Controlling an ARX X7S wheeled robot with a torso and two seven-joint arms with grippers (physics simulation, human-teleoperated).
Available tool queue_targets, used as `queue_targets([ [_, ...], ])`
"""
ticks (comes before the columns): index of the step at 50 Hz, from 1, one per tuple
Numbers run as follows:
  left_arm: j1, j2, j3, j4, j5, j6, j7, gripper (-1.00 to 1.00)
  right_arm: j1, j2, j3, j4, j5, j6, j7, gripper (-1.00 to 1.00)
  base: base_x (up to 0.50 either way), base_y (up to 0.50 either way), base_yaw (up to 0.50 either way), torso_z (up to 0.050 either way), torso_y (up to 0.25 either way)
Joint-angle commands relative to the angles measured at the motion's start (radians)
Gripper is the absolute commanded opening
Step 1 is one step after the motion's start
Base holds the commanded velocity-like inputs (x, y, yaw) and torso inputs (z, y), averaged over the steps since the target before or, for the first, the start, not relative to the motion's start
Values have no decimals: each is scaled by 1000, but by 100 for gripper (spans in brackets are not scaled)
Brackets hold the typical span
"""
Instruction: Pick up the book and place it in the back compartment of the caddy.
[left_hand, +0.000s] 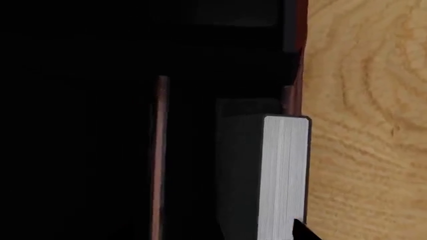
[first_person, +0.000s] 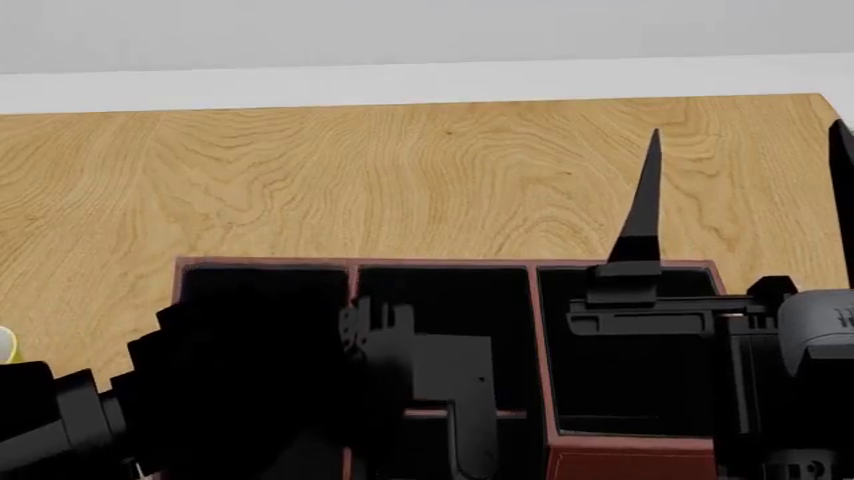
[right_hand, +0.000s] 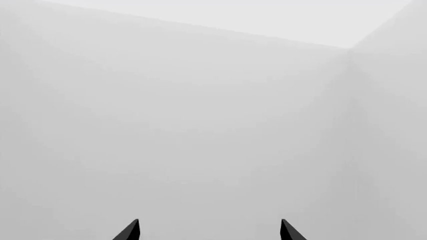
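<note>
In the left wrist view the book (left_hand: 285, 175) stands on edge inside the caddy. Its pale page edge faces the camera and its black cover (left_hand: 240, 175) lies beside it. It rests against the caddy's red-brown outer wall (left_hand: 298, 75); I cannot tell which section this is. A thin divider (left_hand: 159, 150) runs beside it. My left gripper (left_hand: 220, 236) is over the book. Only one fingertip (left_hand: 305, 232) shows, set wide at the book's outer side. In the head view the left arm (first_person: 267, 380) covers the caddy (first_person: 534, 266) and hides the book. My right gripper (first_person: 745, 200) points up, open and empty.
The wooden table (first_person: 400, 170) stretches behind and beside the caddy. A sliver of the yellow mug (first_person: 6, 345) shows at the far left edge. The right wrist view shows only pale wall between the fingertips (right_hand: 133, 231).
</note>
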Motion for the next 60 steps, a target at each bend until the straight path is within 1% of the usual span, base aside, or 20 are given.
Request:
queue_targets([
  [1, -25, 0, -1, 9, -11, -7, -10, 100, 2, -3, -5, 3, -4, -3, -3, 100, 0, 0, 0, 0, 0],
  [23, -68, 0, 0, 44, -20, -28, -24, 100, -17, 7, 8, -27, 2, -8, 6, 100, 0, 0, 0, 0, 0],
  [34, -113, 0, -2, 45, -72, -9, -40, 100, -14, 7, 7, -31, 5, -7, 5, 100, 0, 0, 0, 0, 0],
  [44, -134, 0, -4, 17, -116, 44, -60, 100, -7, 3, 1, -22, 3, -8, 0, 100, 0, 0, 0, 0, 0],
  [50, -144, 0, -6, -16, -170, 143, -120, 100, -2, 0, -1, -18, 1, -7, -2, 100, 0, 0, 0, 0, 0],
  [60, -122, 0, -3, -57, -169, 217, -150, 100, 9, -3, -10, -17, -1, 2, -3, 100, 0, 0, 0, 0, 0],
])
